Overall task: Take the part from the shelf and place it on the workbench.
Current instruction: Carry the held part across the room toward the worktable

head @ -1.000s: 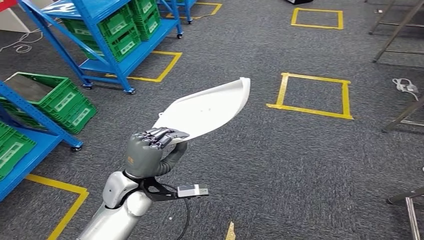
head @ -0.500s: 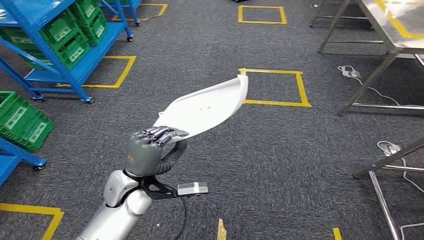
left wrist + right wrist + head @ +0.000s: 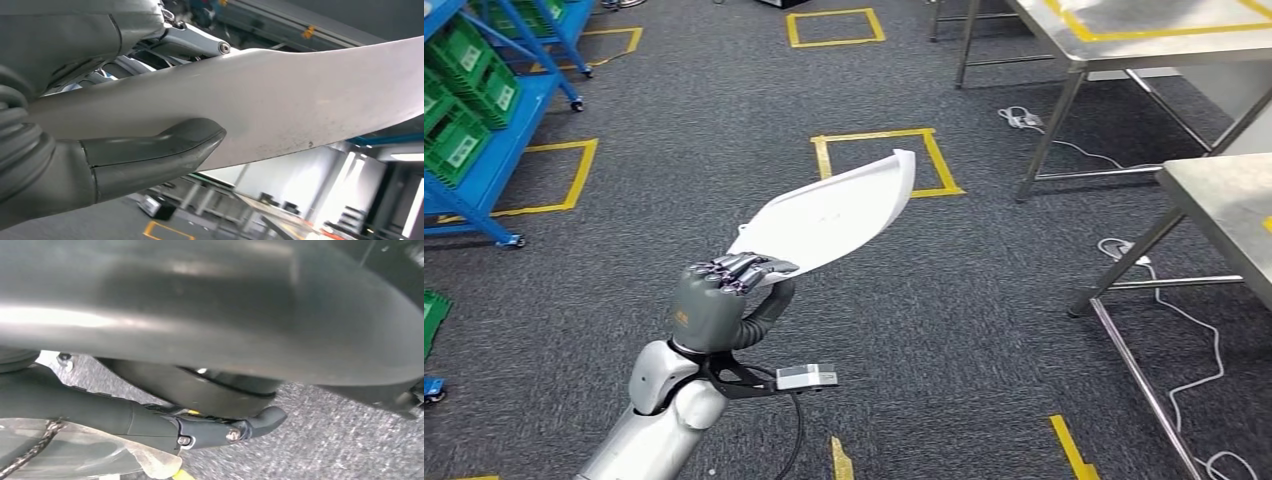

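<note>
My left hand [image 3: 719,305] grips the near end of a white curved part [image 3: 829,218], holding it up over the grey carpet with its far tip pointing forward and to the right. In the left wrist view the thick grey thumb [image 3: 160,152] presses on the part's [image 3: 310,105] pale surface, with the darker fingers on its other side. A steel workbench [image 3: 1224,195] stands at the right edge, and another one [image 3: 1124,45] is farther back. In the right wrist view a dark finger of my right hand [image 3: 150,420] lies stretched out over the carpet with nothing in it.
A blue shelf [image 3: 494,150] with green crates [image 3: 459,110] stands at the far left. Yellow tape squares [image 3: 886,165] mark the carpet ahead. White cables [image 3: 1024,120] lie on the floor under the workbenches, near their slanted legs [image 3: 1124,265].
The whole view has swung to the right: the shelves slid off to the left and the workbenches came in at the right. The left hand still holds the part the same way.
</note>
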You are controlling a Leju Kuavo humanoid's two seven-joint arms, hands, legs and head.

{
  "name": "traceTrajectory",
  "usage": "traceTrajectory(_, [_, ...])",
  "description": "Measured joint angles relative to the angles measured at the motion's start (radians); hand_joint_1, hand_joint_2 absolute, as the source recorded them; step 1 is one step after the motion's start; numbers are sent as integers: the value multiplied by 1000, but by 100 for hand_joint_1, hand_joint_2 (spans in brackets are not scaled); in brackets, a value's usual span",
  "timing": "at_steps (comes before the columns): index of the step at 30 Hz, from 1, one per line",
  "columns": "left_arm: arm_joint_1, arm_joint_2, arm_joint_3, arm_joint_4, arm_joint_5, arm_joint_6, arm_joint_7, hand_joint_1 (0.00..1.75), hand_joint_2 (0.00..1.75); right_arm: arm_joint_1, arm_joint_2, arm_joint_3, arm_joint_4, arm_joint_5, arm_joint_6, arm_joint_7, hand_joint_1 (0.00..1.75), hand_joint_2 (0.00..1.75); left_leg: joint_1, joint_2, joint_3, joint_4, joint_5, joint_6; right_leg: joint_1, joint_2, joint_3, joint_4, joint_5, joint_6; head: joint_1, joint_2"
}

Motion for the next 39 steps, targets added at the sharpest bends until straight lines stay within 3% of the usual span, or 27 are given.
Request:
traceTrajectory(1, [0,1,0,2,0,0,0,175,175,0,0,0,0,0,0,0,0,0,0,-2,-9,10,13,3,1,17,0,1,0,0,0,0])
traceTrajectory(2, [0,1,0,4,0,0,0,175,175,1,0,-1,0,0,0,0,0,0,0,-6,-3,-16,43,7,2,34,1,2,0,0,0,0])
traceTrajectory(3, [-1,1,0,4,0,0,0,175,175,2,0,-2,0,0,-1,-1,0,0,-1,-17,17,-72,84,12,2,51,1,3,0,0,0,0])
traceTrajectory(5, [-3,0,0,5,0,0,0,175,175,1,0,-3,0,0,0,-2,0,0,1,-66,62,-188,142,22,2,78,-3,7,1,3,1,0])
traceTrajectory(7, [-3,0,0,4,0,0,0,175,175,1,0,-3,0,2,4,-3,0,0,1,-94,81,-241,150,25,-3,101,-15,10,6,14,0,0])
traceTrajectory(9, [-4,-3,0,4,0,0,0,175,175,4,-1,-4,0,4,11,-3,0,0,0,-75,84,-257,151,29,-9,121,-25,8,11,28,-1,0])
traceTrajectory(11, [-4,-10,0,3,-1,0,0,175,175,8,-3,-4,0,6,14,-1,0,0,2,-48,90,-271,158,37,-5,86,-43,31,-7,38,4,0])
traceTrajectory(13, [3,-15,1,-1,1,0,0,175,175,7,-4,-4,0,9,12,2,0,0,1,-17,93,-278,161,43,-1,15,-94,133,-63,44,10,0])
traceTrajectory(14, [9,-15,1,-3,4,0,0,175,175,7,-5,-4,0,10,12,3,0,0,0,0,93,-277,160,44,-2,-7,-125,200,-91,48,12,0])
traceTrajectory(16, [20,-13,3,-5,9,0,0,175,175,6,-7,-4,0,12,14,2,0,0,-1,33,93,-277,158,45,-4,-22,-158,272,-108,54,12,0])
traceTrajectory(17, [23,-12,3,-6,10,0,0,175,175,7,-9,-4,0,13,15,1,0,0,-1,47,94,-277,157,44,-5,-27,-146,253,-90,56,12,0])
traceTrajectory(19, [26,-13,3,-9,10,0,0,175,175,10,-13,-4,0,14,13,-1,0,0,-1,70,97,-277,154,40,-7,-56,-72,122,-33,59,12,0])
traceTrajectory(21, [30,-13,3,-15,10,0,0,175,175,11,-13,-4,0,16,6,0,0,0,-6,88,101,-275,149,31,-3,-94,-7,14,-5,49,11,0])
traceTrajectory(22, [33,-13,3,-20,9,0,0,175,175,11,-12,-4,0,18,2,1,0,0,-9,96,103,-274,148,26,0,-103,4,-5,-5,41,10,0])
traceTrajectory(24, [42,-13,3,-31,6,0,0,175,175,11,-9,-4,0,22,2,10,0,0,-9,115,107,-274,146,16,3,-84,4,-6,-3,25,9,0])
traceTrajectory(25, [47,-13,4,-38,5,0,0,175,175,12,-7,-4,0,24,3,15,0,0,-7,110,110,-271,140,10,2,-72,4,-7,-1,20,9,0])
traceTrajectory(27, [55,-13,5,-52,4,0,0,175,175,13,-4,-4,0,26,4,20,0,0,-2,64,93,-218,100,-1,-3,-49,7,-11,4,8,5,0])
traceTrajectory(29, [65,-10,5,-59,6,0,0,175,175,13,-3,-4,0,27,2,18,0,0,1,11,36,-85,31,-5,-3,-23,7,-11,6,1,1,0])
traceTrajectory(30, [71,-9,6,-60,7,0,0,175,175,13,-2,-4,0,28,2,17,0,0,1,2,6,-20,7,-5,-2,-8,6,-11,7,-1,1,0])
traceTrajectory(31, [76,-8,6,-60,9,0,0,175,175,13,-2,-4,0,28,0,16,0,0,1,-1,-13,17,1,-3,-1,7,6,-11,7,-2,1,0])
traceTrajectory(32, [79,-7,6,-60,10,0,0,175,175,14,-2,-4,0,27,-1,14,0,0,1,-3,-14,16,16,0,1,23,6,-10,8,-2,1,0])
traceTrajectory(33, [81,-6,6,-61,11,0,0,175,175,14,-2,-4,0,27,-3,11,0,0,1,-9,3,-27,49,5,2,39,7,-10,9,-1,1,0])
traceTrajectory(35, [81,-5,5,-60,13,0,3,175,175,13,0,-4,0,26,-6,2,0,0,1,-55,63,-167,121,18,3,67,5,-7,11,3,2,0])
traceTrajectory(36, [80,-3,3,-59,15,0,7,175,175,12,1,-4,0,25,-6,-2,0,0,1,-80,86,-223,141,22,3,80,2,-6,12,6,2,0])
traceTrajectory(37, [80,-1,0,-58,16,0,12,175,175,11,2,-4,0,24,-6,-4,0,0,1,-98,98,-254,147,24,1,92,-2,-5,14,11,2,0])
traceTrajectory(38, [79,2,-4,-58,18,0,16,175,175,10,2,-4,0,24,-6,-4,0,0,-1,-103,100,-263,145,26,-2,103,-7,-5,16,17,2,0])
traceTrajectory(39, [77,3,-8,-57,19,0,19,175,175,11,2,-4,0,24,-6,-4,0,0,-1,-91,101,-268,148,27,-4,115,-14,-6,19,25,1,0])
